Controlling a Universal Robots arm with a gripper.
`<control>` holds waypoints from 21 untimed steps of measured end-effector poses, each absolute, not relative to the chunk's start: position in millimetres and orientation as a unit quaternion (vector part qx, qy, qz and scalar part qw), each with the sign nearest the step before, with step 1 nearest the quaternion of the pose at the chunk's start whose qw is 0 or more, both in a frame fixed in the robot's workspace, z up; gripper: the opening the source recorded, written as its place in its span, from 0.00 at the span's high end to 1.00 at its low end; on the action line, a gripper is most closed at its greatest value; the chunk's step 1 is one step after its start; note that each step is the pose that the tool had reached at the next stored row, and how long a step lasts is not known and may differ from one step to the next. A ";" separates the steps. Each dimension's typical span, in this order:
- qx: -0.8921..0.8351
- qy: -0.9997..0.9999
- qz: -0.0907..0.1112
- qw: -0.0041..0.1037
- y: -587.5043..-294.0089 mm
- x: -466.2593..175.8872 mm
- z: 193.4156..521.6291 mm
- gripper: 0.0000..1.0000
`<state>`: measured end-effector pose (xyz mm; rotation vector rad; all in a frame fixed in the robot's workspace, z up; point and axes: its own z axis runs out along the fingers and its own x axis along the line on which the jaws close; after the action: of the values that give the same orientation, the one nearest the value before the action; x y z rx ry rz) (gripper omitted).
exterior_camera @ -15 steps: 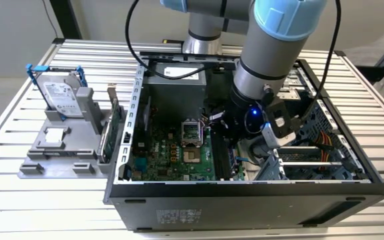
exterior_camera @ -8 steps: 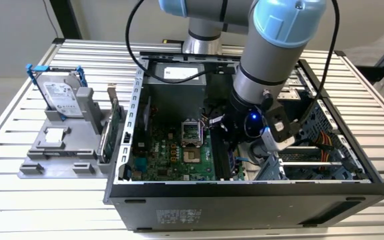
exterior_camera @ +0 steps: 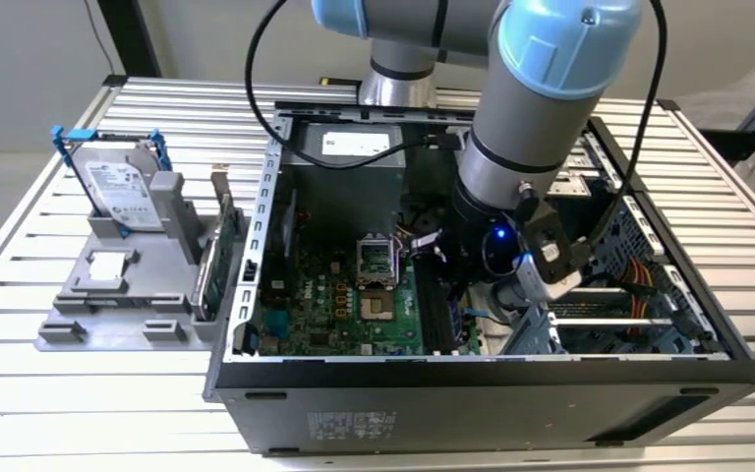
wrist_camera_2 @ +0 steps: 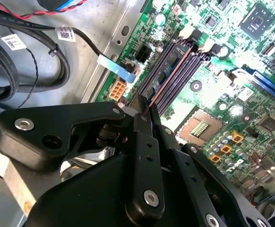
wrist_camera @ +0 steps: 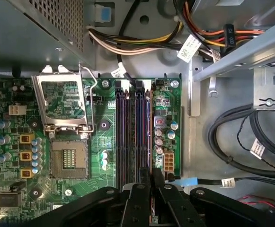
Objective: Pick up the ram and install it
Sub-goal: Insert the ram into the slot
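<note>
The black gripper [wrist_camera_2: 144, 109] is lowered inside the open dark grey computer case [exterior_camera: 483, 413], and its two fingers are closed on the ram [wrist_camera_2: 152, 97], a thin dark circuit-board stick seen edge-on between the fingertips in the second wrist view. The ram is held directly over the long memory slots [wrist_camera: 133, 137] of the green motherboard [wrist_camera: 14, 156]; four parallel slots can be counted in the first wrist view, where the gripper [wrist_camera: 152, 182] sits at their near end. Whether the ram's edge already touches a slot cannot be told. Beside the slots, one open square metal processor socket frame [wrist_camera: 64, 104] is seen, with the flat, bare square processor socket next to it. A bundle of coloured wires [wrist_camera: 142, 42] and several black cables [wrist_camera: 232, 142] lie along the case wall. In the exterior view, the blue-and-grey robot arm [exterior_camera: 535, 118] reaches down into the case, which lies on a slatted metal desk [exterior_camera: 36, 413]. At the exterior view's left, one grey hard drive in a blue frame [exterior_camera: 122, 187] stands upright in a grey holder [exterior_camera: 102, 315], and one green expansion card [exterior_camera: 220, 261] stands just beside the case.
</note>
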<state>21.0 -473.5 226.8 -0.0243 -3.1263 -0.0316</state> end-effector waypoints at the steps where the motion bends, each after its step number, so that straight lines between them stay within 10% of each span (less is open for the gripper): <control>1: -0.008 -1.000 -0.010 0.008 -473.5 21.0 226.6 1.00; 21: -0.010 -1.000 -0.010 0.008 -473.1 20.6 220.0 1.00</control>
<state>20.6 -473.1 220.0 -0.0323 -3.1254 -0.0318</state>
